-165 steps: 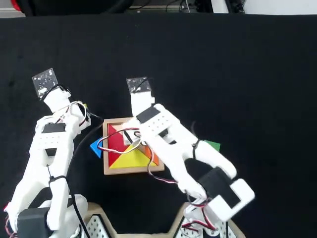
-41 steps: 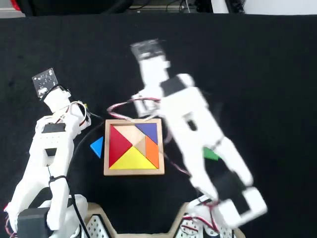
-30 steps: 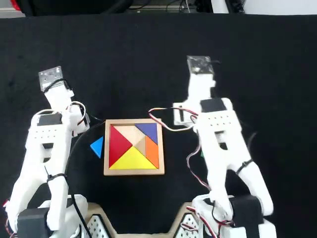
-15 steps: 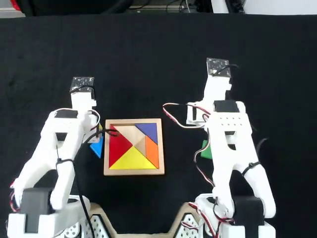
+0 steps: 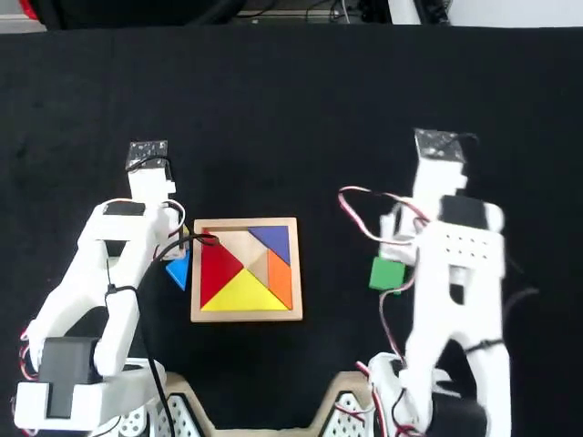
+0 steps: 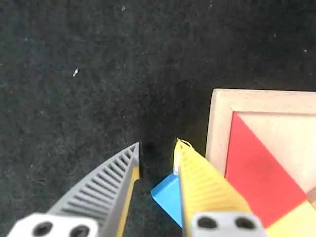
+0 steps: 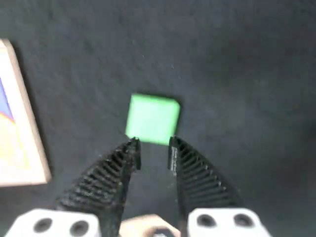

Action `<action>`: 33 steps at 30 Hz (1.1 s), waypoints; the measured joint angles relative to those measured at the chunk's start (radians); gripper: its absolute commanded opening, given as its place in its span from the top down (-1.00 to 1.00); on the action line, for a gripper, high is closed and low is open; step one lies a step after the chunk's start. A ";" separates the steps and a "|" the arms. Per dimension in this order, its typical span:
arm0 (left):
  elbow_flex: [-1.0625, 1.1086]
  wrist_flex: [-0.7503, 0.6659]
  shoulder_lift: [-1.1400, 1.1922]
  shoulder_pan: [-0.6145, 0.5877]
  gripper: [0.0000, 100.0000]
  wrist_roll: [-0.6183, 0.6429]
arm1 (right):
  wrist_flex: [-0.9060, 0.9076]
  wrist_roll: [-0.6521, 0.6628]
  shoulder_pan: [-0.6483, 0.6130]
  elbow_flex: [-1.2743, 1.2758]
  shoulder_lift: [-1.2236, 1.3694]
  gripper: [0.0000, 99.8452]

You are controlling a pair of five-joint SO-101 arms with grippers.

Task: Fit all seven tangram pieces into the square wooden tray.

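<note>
On the black surface (image 5: 364, 109): we find the square wooden tray (image 5: 194, 273) between the two arms. It holds a red triangle (image 5: 217, 264), a yellow triangle (image 5: 244, 293), an orange piece (image 5: 281, 278) and a violet triangle (image 5: 271, 238).
Left of the tray: a blue triangle (image 5: 178, 270) lies outside it, just beside the rim.
Right of the tray: a green square (image 5: 386, 274) lies on the surface, apart from the rim.
Left arm: we see the left gripper (image 6: 157, 148) over the blue triangle, narrowly parted and holding nothing.
Right arm: the right gripper (image 7: 153, 143) is also narrow and empty, its tips just short of the green square.
</note>
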 measured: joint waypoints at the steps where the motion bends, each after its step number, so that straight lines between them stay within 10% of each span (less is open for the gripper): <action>1: 0.000 0.000 0.000 0.000 0.74 0.000 | 0.023 0.051 0.048 0.000 -0.015 0.78; 8: 0.000 0.000 0.000 0.000 0.74 0.002 | 0.026 0.259 0.396 0.018 -0.060 0.78; 22: 0.012 0.000 0.000 -0.032 0.74 0.049 | -0.244 0.069 -0.081 0.288 -0.064 0.48; 33: 0.012 0.000 0.000 -0.035 0.74 0.049 | -0.293 -0.178 -0.115 0.287 0.126 0.42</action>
